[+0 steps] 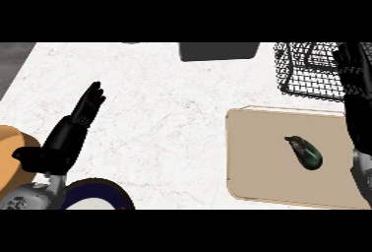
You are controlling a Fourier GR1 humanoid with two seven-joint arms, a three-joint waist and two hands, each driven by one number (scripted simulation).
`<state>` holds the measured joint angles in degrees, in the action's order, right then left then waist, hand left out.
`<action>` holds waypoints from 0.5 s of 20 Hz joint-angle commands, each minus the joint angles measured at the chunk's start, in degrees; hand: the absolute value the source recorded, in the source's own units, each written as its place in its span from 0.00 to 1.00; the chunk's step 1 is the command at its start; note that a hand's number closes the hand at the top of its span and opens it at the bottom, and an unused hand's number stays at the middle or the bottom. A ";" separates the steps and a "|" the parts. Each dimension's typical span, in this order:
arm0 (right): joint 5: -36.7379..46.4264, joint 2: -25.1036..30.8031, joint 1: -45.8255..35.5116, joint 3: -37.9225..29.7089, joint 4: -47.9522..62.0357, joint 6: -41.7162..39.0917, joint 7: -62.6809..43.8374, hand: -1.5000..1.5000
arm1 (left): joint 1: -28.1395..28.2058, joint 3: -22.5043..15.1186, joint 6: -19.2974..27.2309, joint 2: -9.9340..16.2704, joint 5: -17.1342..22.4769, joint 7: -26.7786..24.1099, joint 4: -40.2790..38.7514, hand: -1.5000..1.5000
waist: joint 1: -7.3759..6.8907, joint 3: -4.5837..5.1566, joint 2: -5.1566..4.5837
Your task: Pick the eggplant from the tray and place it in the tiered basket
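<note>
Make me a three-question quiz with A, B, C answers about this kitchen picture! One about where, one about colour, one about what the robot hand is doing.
1. Where is the eggplant?
A. on the tray
B. in the tiered basket
C. on the counter

2. What colour is the tray?
A. red
B. beige
C. blue

3. How is the left robot hand?
A. curled round the eggplant
B. gripping a plate
C. open, fingers straight

Answers: 1 A, it lies on the tray's flat surface. 2 B, the tray looks pale tan. 3 C, its fingers point straight, holding nothing.

The right robot hand (pixel 356 106) runs off the edge, fingers unreadable; beyond it the tiered basket (pixel 309 74) is cut off.
</note>
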<state>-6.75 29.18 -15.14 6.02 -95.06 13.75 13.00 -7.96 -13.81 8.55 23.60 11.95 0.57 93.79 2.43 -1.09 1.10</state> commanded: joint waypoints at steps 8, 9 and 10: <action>-9.58 -0.88 15.45 -13.49 8.28 -3.48 15.12 1.00 | 4.25 6.10 7.06 5.11 -6.38 2.41 -4.72 0.50 | 0.10 0.76 -2.24; -15.87 -5.27 17.64 -14.85 10.16 -6.26 18.86 0.00 | 3.60 6.14 8.10 3.96 -6.96 1.96 -6.94 0.50 | 0.29 0.69 -2.14; -20.65 -7.12 19.01 -17.29 11.92 -9.46 22.29 0.00 | 4.74 5.99 7.39 4.93 -7.57 1.11 -6.93 0.50 | -0.46 0.68 -1.69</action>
<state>-22.73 24.12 -2.74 -4.40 -91.07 4.62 30.47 -4.93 -8.78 14.68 27.59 6.00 2.13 89.03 2.13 -0.89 -0.08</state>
